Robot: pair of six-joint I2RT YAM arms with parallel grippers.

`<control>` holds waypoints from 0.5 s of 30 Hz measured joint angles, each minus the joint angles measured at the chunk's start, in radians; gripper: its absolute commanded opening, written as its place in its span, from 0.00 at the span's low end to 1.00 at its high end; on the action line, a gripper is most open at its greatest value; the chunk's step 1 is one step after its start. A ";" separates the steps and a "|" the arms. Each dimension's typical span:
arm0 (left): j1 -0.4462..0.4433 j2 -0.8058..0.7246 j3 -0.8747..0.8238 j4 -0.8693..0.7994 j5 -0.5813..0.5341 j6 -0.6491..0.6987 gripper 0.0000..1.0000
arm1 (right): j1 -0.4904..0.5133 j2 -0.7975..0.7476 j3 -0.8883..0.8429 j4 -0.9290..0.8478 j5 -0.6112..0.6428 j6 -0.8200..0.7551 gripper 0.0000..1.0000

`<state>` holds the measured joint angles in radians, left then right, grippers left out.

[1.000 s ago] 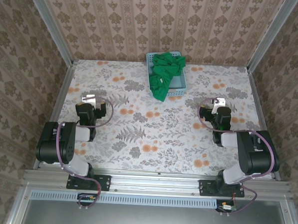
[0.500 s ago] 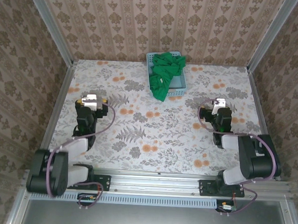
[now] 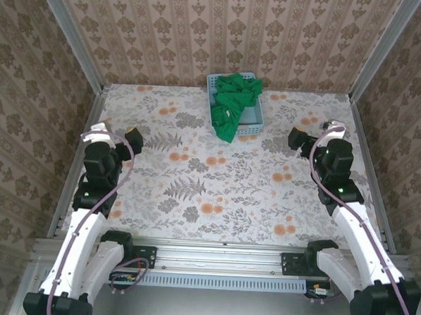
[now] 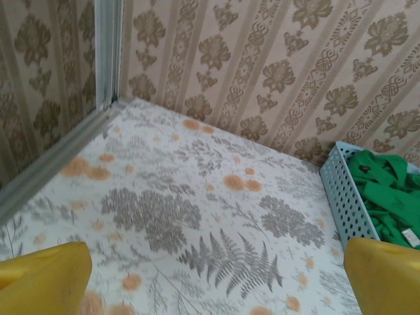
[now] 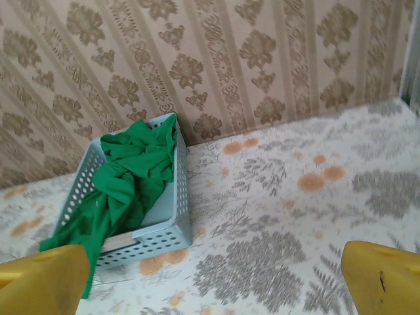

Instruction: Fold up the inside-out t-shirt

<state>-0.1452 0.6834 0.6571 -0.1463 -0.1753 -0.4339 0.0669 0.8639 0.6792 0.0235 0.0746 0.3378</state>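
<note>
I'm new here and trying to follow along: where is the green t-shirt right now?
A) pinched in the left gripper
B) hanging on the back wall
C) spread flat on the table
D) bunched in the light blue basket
D: the green t-shirt lies crumpled inside the light blue basket, one part draped over its near rim.

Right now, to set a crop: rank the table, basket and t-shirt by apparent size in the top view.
1. table, by far.
2. basket and t-shirt, about alike: the bunched t-shirt covers most of it and spills out.
</note>
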 measured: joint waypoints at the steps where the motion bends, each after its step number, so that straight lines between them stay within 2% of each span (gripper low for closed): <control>1: 0.005 -0.012 0.001 -0.032 0.013 -0.028 1.00 | -0.019 -0.015 -0.008 -0.014 -0.010 0.046 1.00; 4: 0.027 -0.048 -0.036 -0.072 0.046 -0.109 1.00 | -0.060 -0.012 -0.028 -0.033 -0.063 0.120 1.00; 6: 0.053 -0.068 -0.084 -0.072 0.085 -0.149 1.00 | -0.049 0.029 -0.018 -0.050 -0.083 0.141 1.00; 11: 0.072 0.030 -0.098 -0.067 0.185 -0.176 1.00 | 0.068 0.257 0.174 -0.149 -0.074 0.130 1.00; 15: 0.031 0.156 -0.092 -0.059 0.234 -0.175 1.00 | 0.166 0.470 0.373 -0.171 -0.032 0.104 1.00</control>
<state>-0.1143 0.8394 0.5652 -0.2050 0.0589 -0.6090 0.2329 1.3338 1.0519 -0.1471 0.0422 0.4416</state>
